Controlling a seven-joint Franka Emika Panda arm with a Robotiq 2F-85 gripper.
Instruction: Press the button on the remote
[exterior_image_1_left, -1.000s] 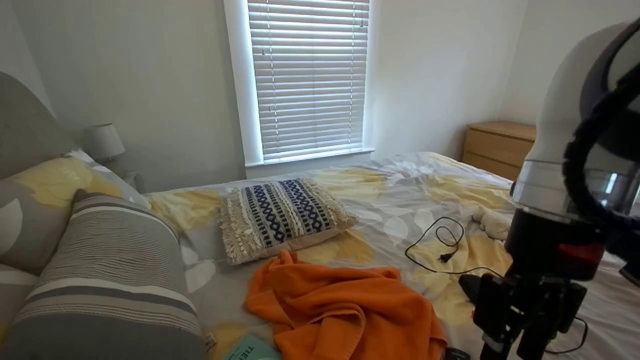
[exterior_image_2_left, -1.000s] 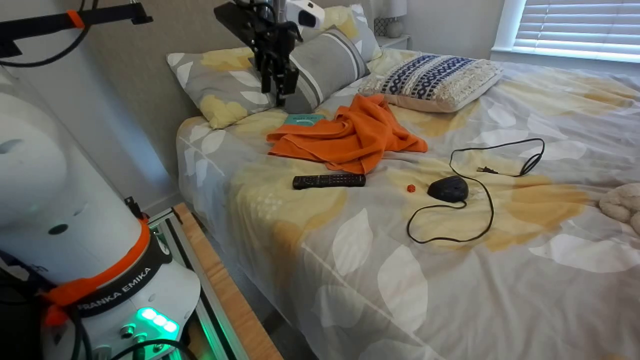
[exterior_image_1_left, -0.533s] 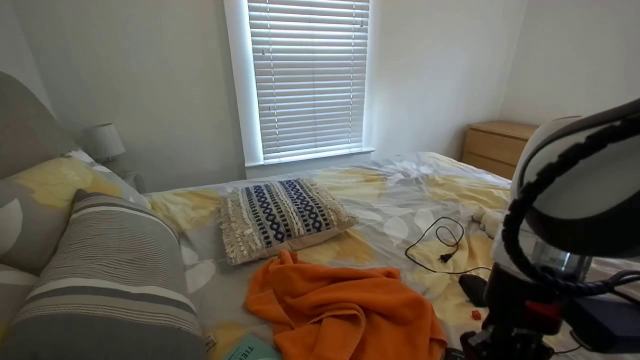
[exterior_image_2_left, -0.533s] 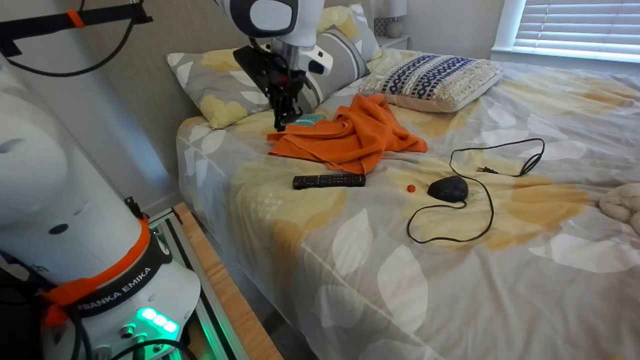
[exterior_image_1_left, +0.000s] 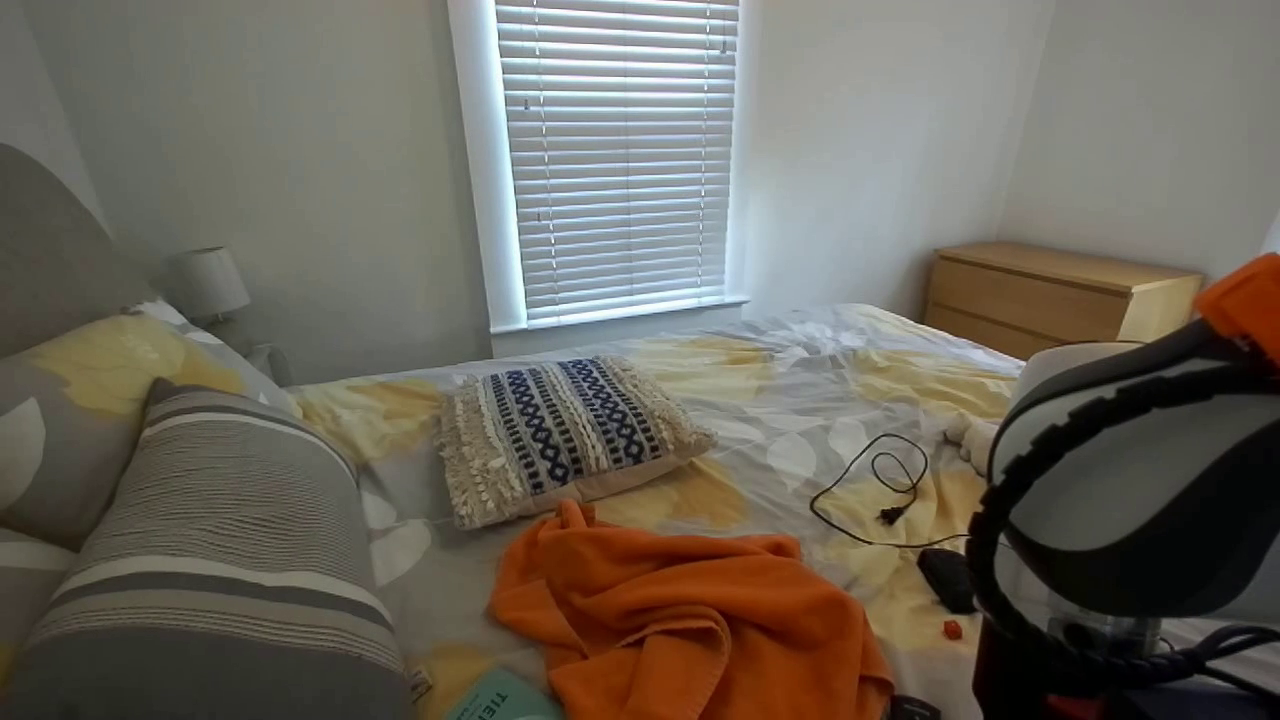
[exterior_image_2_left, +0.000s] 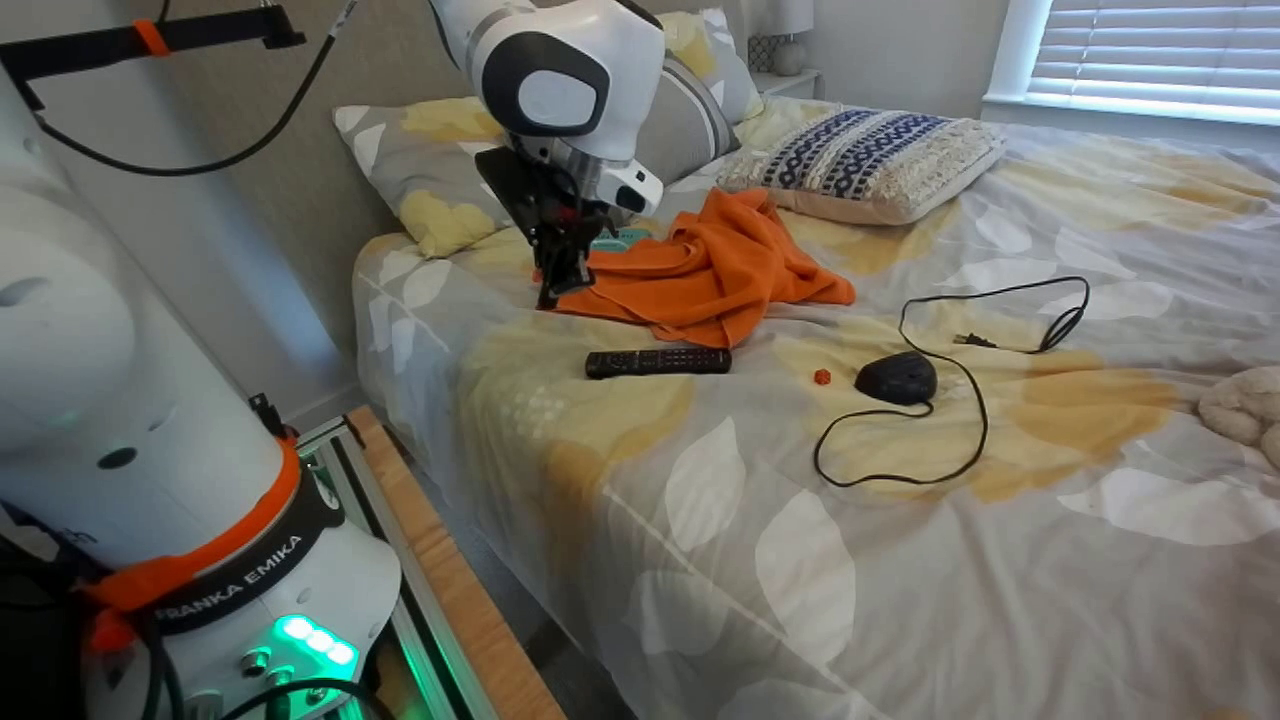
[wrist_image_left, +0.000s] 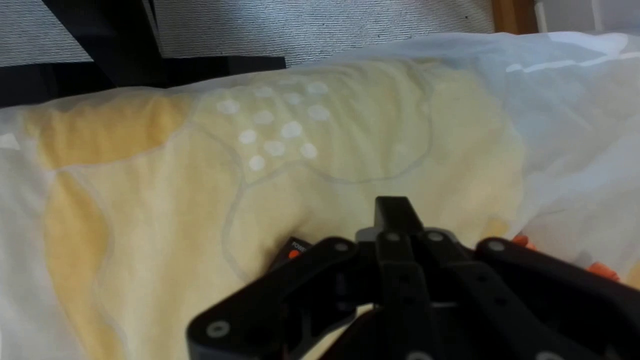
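While the gripper (exterior_image_2_left: 549, 298) hangs over the floral bedspread (exterior_image_2_left: 780, 600) with nothing in its grasp, its fingers (wrist_image_left: 395, 215) look drawn fully together in the wrist view, which leaves one narrow point for prodding. The black remote control (exterior_image_2_left: 658, 362) lies flat on the bedspread, just in front of the orange cloth (exterior_image_2_left: 720, 280) in an exterior view; the fingers are near its left end there, but apart from it.

The step in hand seems to be the approach to a press. To do it well, keep the fingers together, bring them across until they stand over the chosen button, then come down straight and slowly. The task does not say which button; the orange-red power button (wrist_image_left: 293, 254) is the only one that shows in the wrist view, so it is the likely target. The bedspread will probably give underneath, so a short press, centred across the remote's width, should keep it from tipping or sliding.

In the wrist view the gripper itself covers all but one end of the remote, and the label (wrist_image_left: 299, 246) reads only "POWE". In an exterior view the bottom edge cuts off the remote and leaves the fingers out altogether. How high they hang is hard to judge.
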